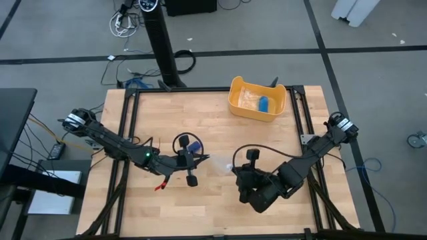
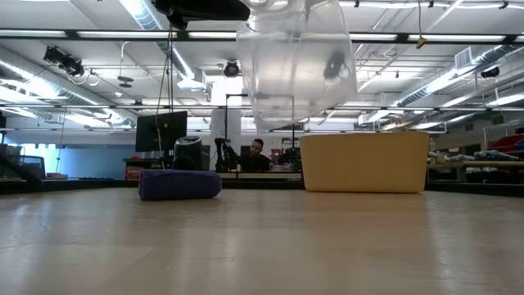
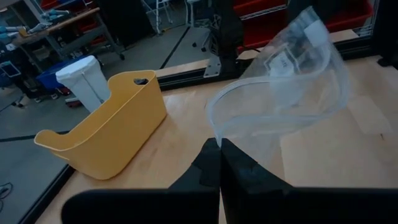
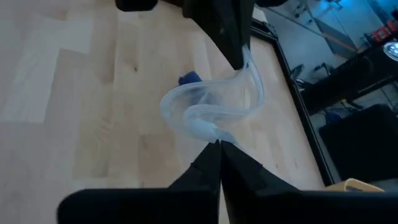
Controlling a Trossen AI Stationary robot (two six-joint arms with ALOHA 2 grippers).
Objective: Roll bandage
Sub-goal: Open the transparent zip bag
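Observation:
The bandage (image 1: pixel 195 145) is a small dark-blue roll lying on its side on the table; it shows in the low view (image 2: pixel 180 184) and in the right wrist view (image 4: pixel 189 78). A clear plastic wrapper (image 1: pixel 220 163) hangs in the air between my two grippers, clear of the table (image 2: pixel 299 65). My left gripper (image 1: pixel 205 160) is shut on one end of it, just near of the roll. My right gripper (image 1: pixel 235 171) is shut on the other end. My left gripper pinches an edge of the clear wrapper (image 3: pixel 219 138) between its two fingers, coming roughly level from the table's left. The wrapper bulges open beyond the fingers and is lifted clear of the table. My right gripper pinches the wrapper's opposite end (image 4: pixel 214 135) between its two fingers, coming from the table's right. The wrapper curves slack between this hold and the left gripper's fingers (image 4: pixel 236 50).
A yellow plastic tub (image 1: pixel 257 100) stands at the table's far right, with a small blue item (image 1: pixel 264 103) and clear plastic in it. A black frame rail (image 1: pixel 200 91) runs around the wooden table. A person shows in the room beyond (image 2: pixel 259 152).

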